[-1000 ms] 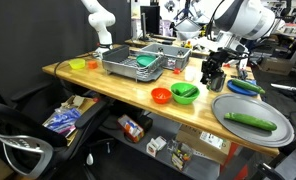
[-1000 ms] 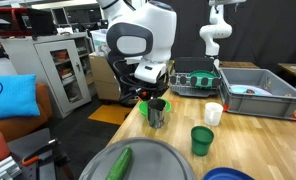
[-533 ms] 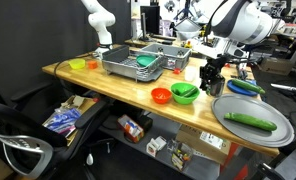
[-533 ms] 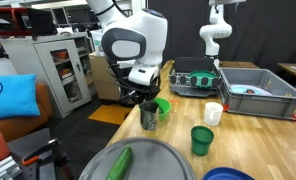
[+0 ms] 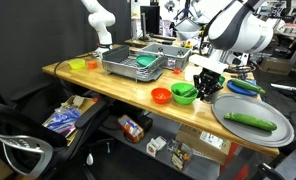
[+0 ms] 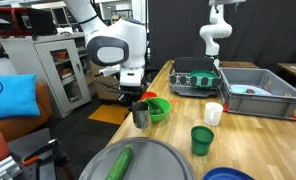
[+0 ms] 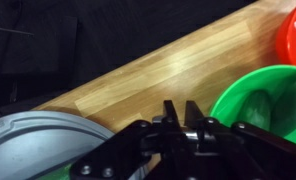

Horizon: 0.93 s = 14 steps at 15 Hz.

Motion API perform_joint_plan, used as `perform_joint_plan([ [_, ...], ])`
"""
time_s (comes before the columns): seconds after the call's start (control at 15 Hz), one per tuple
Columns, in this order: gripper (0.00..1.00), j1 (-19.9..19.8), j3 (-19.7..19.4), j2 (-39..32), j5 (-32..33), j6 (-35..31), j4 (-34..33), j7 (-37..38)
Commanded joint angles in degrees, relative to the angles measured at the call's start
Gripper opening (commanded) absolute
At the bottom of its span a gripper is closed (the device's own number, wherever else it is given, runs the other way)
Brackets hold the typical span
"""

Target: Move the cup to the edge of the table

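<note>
The gripper (image 6: pixel 141 104) is clamped on the cup (image 6: pixel 141 118), seemingly by its rim, its 2 fingers (image 7: pixel 170 113) nearly together. The cup's just beside the green bowl (image 6: pixel 160 108), on the side toward the grey plate.

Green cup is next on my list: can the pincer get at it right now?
Probably not yet: the pincer is shut on the silver cup; the green cup itself stands unobstructed from above.
</note>
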<state>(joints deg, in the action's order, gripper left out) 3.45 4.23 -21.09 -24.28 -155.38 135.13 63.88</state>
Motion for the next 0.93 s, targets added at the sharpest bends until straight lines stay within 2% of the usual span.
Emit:
perform_joint_plan([
  [0.0, 0.04, -1.28, 3.31, 1.1, -2.02, -0.96, 1.25, -11.49],
  [0.33, 0.04, -0.45, 4.85, 1.23, -3.69, -0.05, 3.08, -21.69],
  [0.87, 0.04, 0.05, 2.99, -0.42, -3.54, -0.6, 4.54, -28.78],
])
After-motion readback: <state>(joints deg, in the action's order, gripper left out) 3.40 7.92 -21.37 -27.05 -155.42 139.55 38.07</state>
